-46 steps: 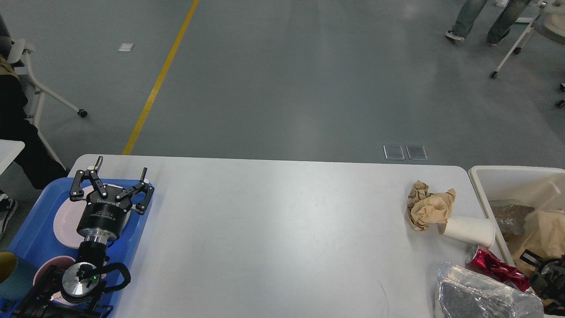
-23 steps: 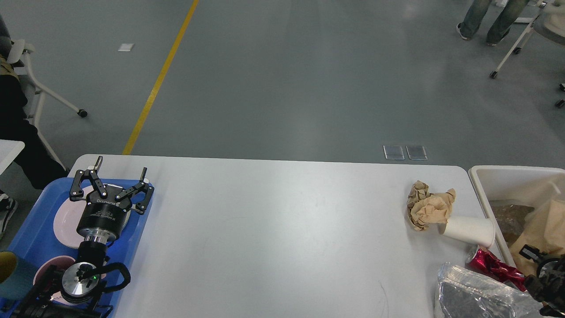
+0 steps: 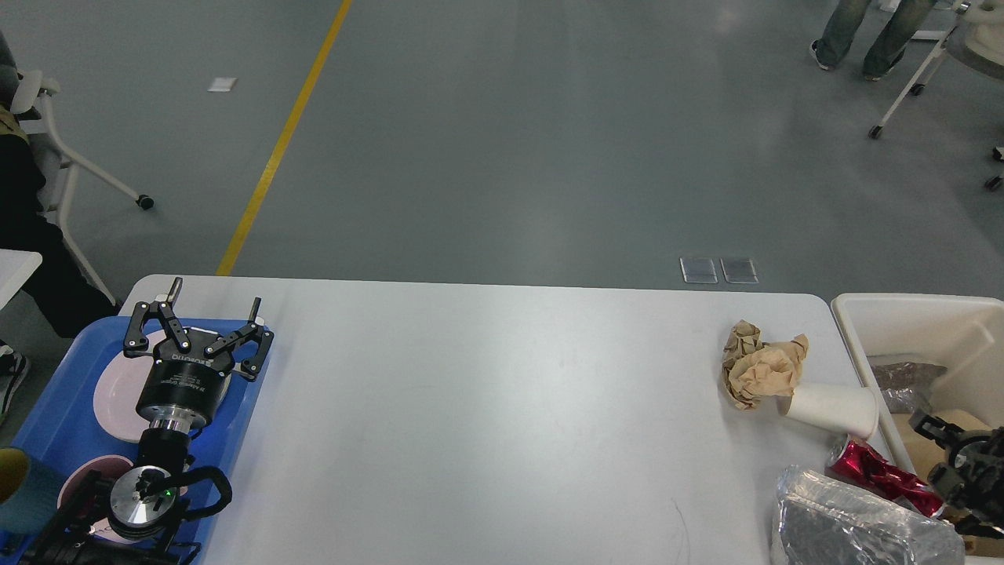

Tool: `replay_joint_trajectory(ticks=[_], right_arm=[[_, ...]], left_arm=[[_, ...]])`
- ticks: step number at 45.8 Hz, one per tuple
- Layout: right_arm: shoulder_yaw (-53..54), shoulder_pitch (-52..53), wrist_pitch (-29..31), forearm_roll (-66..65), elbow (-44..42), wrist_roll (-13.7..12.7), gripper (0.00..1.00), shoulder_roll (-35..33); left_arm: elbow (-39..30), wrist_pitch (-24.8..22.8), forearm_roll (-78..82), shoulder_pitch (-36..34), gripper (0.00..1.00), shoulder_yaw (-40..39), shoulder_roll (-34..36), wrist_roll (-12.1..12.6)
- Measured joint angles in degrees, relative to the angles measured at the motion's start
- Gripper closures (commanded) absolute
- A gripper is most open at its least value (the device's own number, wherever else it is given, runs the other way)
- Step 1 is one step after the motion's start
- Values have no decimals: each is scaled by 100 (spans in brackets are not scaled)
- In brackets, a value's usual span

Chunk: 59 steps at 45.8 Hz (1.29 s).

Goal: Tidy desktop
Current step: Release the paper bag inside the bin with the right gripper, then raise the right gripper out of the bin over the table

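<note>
Desktop [image 3: 486, 424] fills the lower half of the head view, a wide white surface with rounded corners, bare across its middle. At its left end sits a blue tray [image 3: 55, 408] holding pink plates [image 3: 118, 388], with a teal cup [image 3: 20, 490] at the lower left edge. The left gripper [image 3: 205, 314] hangs over the far part of that tray, its two fingers spread wide and empty, tips pointing away from the robot.

Toward the right end of the desktop lies a crumpled ball of brown paper [image 3: 761, 373], touching a white paper cup [image 3: 835, 410] that lies on its side just beside the rim of a cream-white bin [image 3: 910, 310]. Nearer the robot, a crushed red can [image 3: 874, 473] rests by the bin wall, and a crinkled silver foil bag [image 3: 851, 530] lies at the desktop's lower right corner.

The right gripper [image 3: 961, 463] sits low inside the bin, dark and partly cut by the frame edge; I cannot tell how its fingers stand. Brown paper and a grey wad lie in the bin.
</note>
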Motion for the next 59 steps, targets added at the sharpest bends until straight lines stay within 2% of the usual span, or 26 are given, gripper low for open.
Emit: replay_joint_trajectory(ticks=[9, 17, 28, 32, 33, 34, 36, 40, 44, 51, 59], right_arm=[[-89, 2072, 1083, -615, 1750, -35, 0, -491], [-190, 4056, 2199, -1566, 3508, -79, 0, -531], [-742, 6368, 4311, -1670, 4676, -190, 0, 306], [-830, 6977, 4728, -1654, 5187, -193, 0, 447], [-851, 7134, 4759, -1652, 5355, -193, 0, 461], [-907, 7600, 4767, -1646, 5879, -194, 0, 479], [-941, 7858, 4735, -1634, 6180, -194, 0, 482], [-1066, 8677, 4391, -1485, 7203, -195, 2, 506], [-1124, 9163, 4142, -1345, 7814, -200, 6, 564], [-1172, 9557, 4049, -1291, 8289, -201, 7, 675], [-1276, 9522, 3904, -1290, 8390, -195, 7, 584]], left_arm=[[0, 0, -3, 0, 4, 0, 0, 0], [0, 0, -3, 0, 4, 7, 0, 0], [0, 0, -2, 0, 4, 8, 0, 0], [0, 0, -2, 0, 4, 8, 0, 0], [0, 0, -2, 0, 4, 8, 0, 0], [0, 0, -2, 0, 4, 8, 0, 0], [0, 0, -1, 0, 4, 8, 0, 0], [3, -2, 0, 0, 4, 8, 0, 0], [4, -2, 0, 0, 4, 6, 0, 0], [5, -2, 0, 0, 4, 0, 0, 0], [5, -2, -1, 0, 4, 0, 0, 0]])
